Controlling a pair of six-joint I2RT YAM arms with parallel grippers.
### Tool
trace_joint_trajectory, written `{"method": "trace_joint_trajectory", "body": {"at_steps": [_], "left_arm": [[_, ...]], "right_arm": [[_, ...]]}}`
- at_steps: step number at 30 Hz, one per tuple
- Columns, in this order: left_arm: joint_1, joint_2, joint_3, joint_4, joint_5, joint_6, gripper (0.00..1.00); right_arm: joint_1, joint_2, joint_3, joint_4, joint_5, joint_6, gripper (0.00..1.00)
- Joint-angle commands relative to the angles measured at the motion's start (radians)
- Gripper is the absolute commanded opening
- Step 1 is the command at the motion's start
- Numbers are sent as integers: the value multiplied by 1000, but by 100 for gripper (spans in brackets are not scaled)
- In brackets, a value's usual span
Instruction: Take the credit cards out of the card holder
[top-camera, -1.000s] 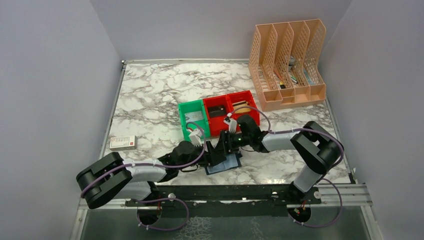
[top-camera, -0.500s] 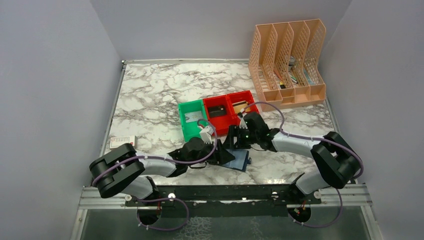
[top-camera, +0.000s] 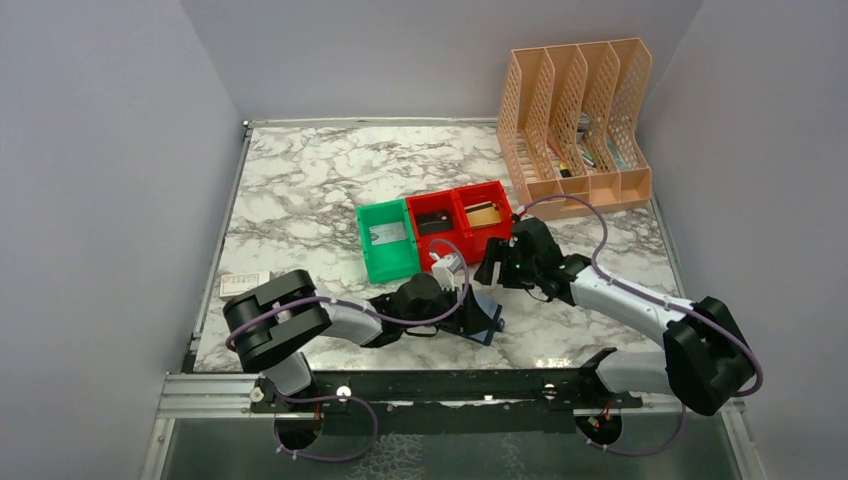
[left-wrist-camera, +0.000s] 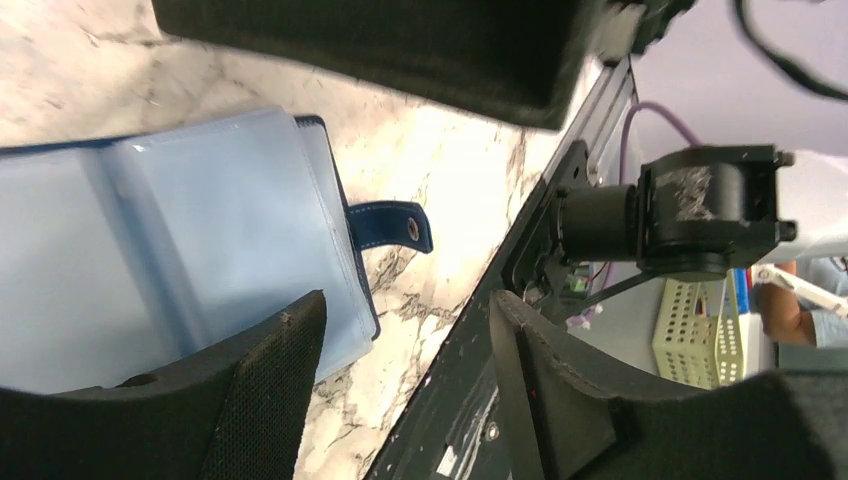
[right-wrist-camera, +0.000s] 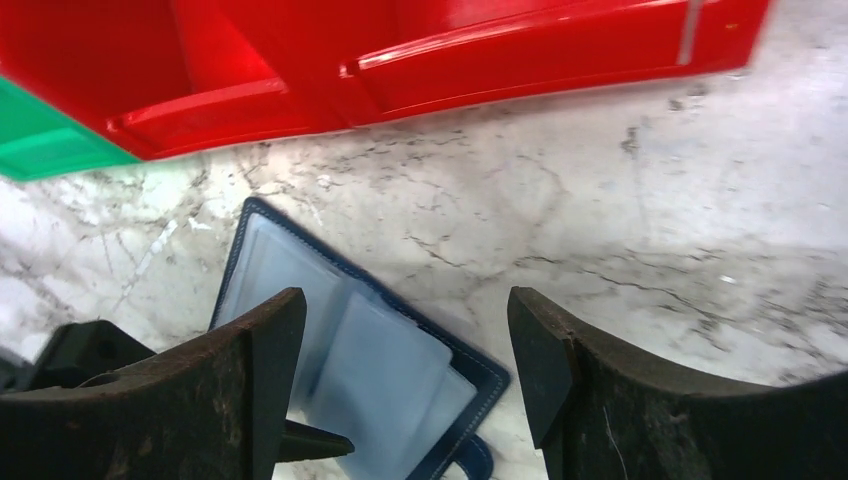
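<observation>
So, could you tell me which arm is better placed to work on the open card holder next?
Probably the left arm: its open jaws sit low, right at the holder. The right arm has its jaws open too, but they stand off toward the red bins.

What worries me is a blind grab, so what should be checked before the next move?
1. Card holder lies open on the table: ok.
2. Left gripper open and empty: ok.
3. Right gripper open, over the card holder: no, it is off toward the red bins.
4. Cards showing in the sleeves: cannot tell; they look plain pale blue.
5. Card holder pinned so it won't slide: cannot tell; the left gripper is at its edge, contact unclear.
6. Snap strap clear of the sleeves: ok, it lies out to the side.
</observation>
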Motion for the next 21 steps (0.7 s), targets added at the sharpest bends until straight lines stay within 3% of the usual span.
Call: {"method": "trace_joint_trajectory", "body": {"at_steps": [1,8,10,16,21], "left_arm": [[-25,58,33,32,65,18,62],[-25,-132,-60,-15,-24,51,61],[-26,-224,-75,-118,-73,75,62],[-13,-460,-69,-595,-333,98,69],[10,-619,-89,-764,-403,106,72]], "right_arm": [[-6,-65,11,-83,79,-12,75],[-6,-108,-8,-8,-152,-72,63],[-4,-93,-2,12,-229,-78,57],[73,15,44,16,-234,-92,56],[115,115,67,51,-239,-92,56]]}}
